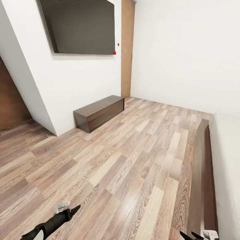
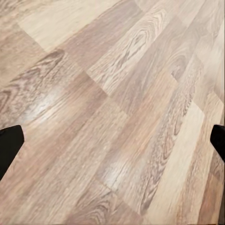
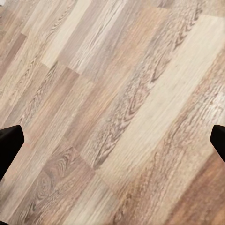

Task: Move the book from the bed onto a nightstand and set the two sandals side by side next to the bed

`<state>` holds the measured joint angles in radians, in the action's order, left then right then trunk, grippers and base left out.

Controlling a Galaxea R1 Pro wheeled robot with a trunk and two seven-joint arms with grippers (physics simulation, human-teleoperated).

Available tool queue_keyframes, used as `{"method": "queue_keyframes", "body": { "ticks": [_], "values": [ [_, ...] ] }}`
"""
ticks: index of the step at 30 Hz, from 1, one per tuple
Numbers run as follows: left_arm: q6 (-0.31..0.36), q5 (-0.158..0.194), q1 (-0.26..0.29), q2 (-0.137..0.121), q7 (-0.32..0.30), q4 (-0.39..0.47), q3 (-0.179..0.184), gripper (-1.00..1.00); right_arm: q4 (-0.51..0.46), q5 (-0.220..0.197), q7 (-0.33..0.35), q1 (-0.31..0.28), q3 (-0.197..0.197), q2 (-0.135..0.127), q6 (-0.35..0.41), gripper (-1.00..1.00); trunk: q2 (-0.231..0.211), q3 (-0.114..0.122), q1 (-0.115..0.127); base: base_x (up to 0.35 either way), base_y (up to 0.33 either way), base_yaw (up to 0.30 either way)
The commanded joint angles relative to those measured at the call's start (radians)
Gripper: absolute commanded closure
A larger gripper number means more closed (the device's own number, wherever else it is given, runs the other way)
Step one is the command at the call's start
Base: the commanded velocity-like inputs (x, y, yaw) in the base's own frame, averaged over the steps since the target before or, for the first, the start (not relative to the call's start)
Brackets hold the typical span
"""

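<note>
One bed lies along the frame's right edge, its long axis running from lower right up toward the far wall. My left hand and right hand hang wide open over the floor.

Ahead of me the wood-plank floor lies open. A low dark cabinet stands against the left wall under a wall-mounted screen. The bed and its dark frame block my right side.
</note>
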<state>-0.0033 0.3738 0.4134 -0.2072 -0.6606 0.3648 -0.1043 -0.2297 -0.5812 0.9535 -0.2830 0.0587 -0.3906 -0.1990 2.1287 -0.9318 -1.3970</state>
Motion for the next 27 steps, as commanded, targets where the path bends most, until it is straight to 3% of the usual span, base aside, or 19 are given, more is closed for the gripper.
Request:
{"method": "queue_keyframes", "body": {
  "ticks": [1,2,6,11,13,16,22,27],
  "values": [
    [-0.013,-0.004,0.001,0.008,0.023,-0.004,-0.002,-1.00,0.001,-0.005,0.001,-0.001,0.006,-0.001,-0.007,-1.00,0.000,-0.001,0.000,0.000,0.000,0.000],
    [-0.045,-0.026,0.001,0.023,0.092,-0.021,-0.002,-1.00,0.001,-0.005,0.001,-0.001,0.007,-0.001,-0.007,-1.00,0.000,-0.001,0.000,0.000,0.000,0.000],
    [-0.123,-0.079,0.001,0.048,0.177,-0.118,-0.002,-1.00,0.001,-0.005,0.001,-0.001,0.005,-0.001,-0.013,-1.00,-0.021,0.009,0.012,0.000,0.000,0.000],
    [-0.295,-0.143,0.000,0.087,0.204,-0.279,-0.002,-1.00,0.001,-0.005,0.001,-0.001,0.004,-0.001,-0.015,-1.00,-0.042,0.018,0.023,0.000,0.000,0.000],
    [-0.333,-0.158,0.000,0.109,0.207,-0.308,-0.002,-1.00,0.001,-0.005,0.001,-0.001,0.004,-0.001,-0.016,-1.00,-0.042,0.018,0.023,0.000,0.000,0.000],
    [-0.352,-0.165,-0.001,0.123,0.218,-0.321,-0.003,-1.00,0.001,-0.005,0.001,-0.001,0.004,-0.001,-0.016,-1.00,-0.042,0.018,0.023,0.000,0.000,0.000],
    [-0.361,-0.168,-0.001,0.129,0.280,-0.326,-0.003,-1.00,0.001,-0.005,0.000,-0.001,0.004,-0.001,-0.016,-1.00,-0.042,0.018,0.023,0.000,0.000,0.000],
    [-0.362,-0.169,-0.002,0.132,0.291,-0.327,-0.002,-1.00,0.001,-0.005,0.001,-0.001,0.004,-0.001,-0.016,-1.00,-0.042,0.018,0.023,0.000,0.000,0.000]
  ]
}}
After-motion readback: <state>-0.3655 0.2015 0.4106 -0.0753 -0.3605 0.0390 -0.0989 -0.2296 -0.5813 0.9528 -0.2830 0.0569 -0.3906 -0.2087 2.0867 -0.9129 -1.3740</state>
